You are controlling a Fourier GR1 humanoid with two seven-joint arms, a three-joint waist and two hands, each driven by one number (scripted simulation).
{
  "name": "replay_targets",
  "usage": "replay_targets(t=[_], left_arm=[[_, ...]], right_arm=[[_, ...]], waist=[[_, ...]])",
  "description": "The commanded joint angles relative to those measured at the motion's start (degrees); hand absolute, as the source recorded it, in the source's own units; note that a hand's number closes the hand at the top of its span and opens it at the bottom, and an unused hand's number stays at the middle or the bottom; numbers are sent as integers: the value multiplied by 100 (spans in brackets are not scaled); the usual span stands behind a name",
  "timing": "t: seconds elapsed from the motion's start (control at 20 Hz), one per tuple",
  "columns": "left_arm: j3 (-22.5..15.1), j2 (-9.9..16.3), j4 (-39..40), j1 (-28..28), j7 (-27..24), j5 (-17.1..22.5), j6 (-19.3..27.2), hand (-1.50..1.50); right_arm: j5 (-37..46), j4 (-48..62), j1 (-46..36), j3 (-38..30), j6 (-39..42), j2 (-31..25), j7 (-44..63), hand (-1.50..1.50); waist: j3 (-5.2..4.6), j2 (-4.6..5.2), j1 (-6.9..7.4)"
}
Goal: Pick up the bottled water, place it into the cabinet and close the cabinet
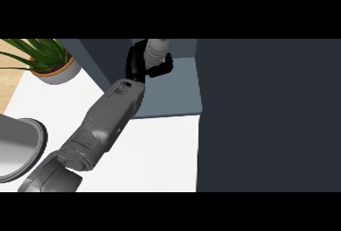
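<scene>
The bottled water (158, 48) is a pale, clear bottle standing upright at the top of the head view, inside the open cabinet (174, 97) with its blue-grey floor. My left hand (136, 63) is shut on the bottle, with black fingers on its left side and the thumb curling round its lower right. The grey forearm runs from the lower left up to the cabinet's front edge. The bottle's base is hidden by the hand, so I cannot tell whether it rests on the cabinet floor. The dark cabinet door (266, 117) stands open and fills the right side. My right hand does not show.
A potted green plant (50, 63) stands at the back left on the white counter (156, 149). A grey round vessel (16, 146) sits at the left edge, close to my elbow. The cabinet's left wall (100, 56) rises beside my wrist.
</scene>
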Motion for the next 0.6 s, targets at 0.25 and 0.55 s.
replay_targets(t=[0.25,0.55], left_arm=[[52,253,397,61,-176,-129,248,-150],[118,81,520,193,-253,-115,553,-150]], right_arm=[[275,231,-117,208,-9,124,-217,-150],[223,183,-16,241,-6,130,-232,-150]], waist=[[-4,34,-14],[-5,62,-91]])
